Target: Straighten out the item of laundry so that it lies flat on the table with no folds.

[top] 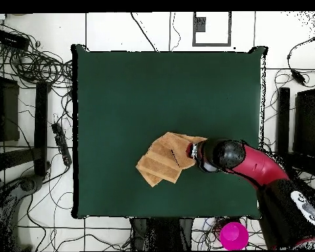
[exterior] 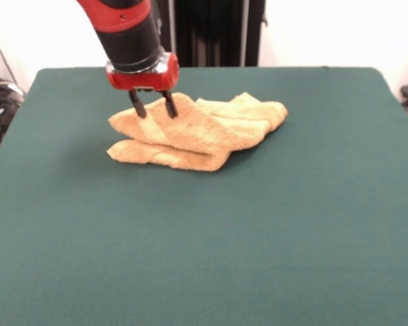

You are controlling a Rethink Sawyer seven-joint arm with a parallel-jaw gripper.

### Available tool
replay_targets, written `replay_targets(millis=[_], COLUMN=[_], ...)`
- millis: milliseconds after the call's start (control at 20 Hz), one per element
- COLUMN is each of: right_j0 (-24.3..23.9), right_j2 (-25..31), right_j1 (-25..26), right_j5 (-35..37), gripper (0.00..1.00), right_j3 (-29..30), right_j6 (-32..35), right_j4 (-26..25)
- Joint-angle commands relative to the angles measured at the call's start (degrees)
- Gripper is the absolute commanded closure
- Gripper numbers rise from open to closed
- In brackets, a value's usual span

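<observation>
The orange-tan towel (exterior: 197, 132) lies crumpled and folded over itself in several layers on the green table (exterior: 258, 238), at the far middle-left in the front view. My gripper (exterior: 153, 109) hangs from the red and black arm. Its two dark fingers (exterior: 137, 105) are spread apart, and their tips are at the towel's far left part. I cannot tell whether they touch the cloth. In the overhead view the towel (top: 163, 161) lies on the table (top: 134, 92) toward the robot's side. The arm's head covers the gripper (top: 198, 152) at the towel's right edge.
A pink round object (top: 233, 235) sits off the table near the robot's base. Cables (top: 35, 65) lie on the floor beside the table. A black stand (exterior: 211, 30) rises behind the table's far edge.
</observation>
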Motion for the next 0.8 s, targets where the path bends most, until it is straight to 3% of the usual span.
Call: replay_targets(millis=[50, 800], right_j0=[3.3, 2.8], right_j2=[-0.3, -0.5], right_j1=[-0.4, 1.6], right_j5=[7.4, 6.1], gripper=[0.0, 0.0], right_j3=[-0.4, 0.2], right_j6=[2.9, 2.2], right_j4=[-1.9, -2.1])
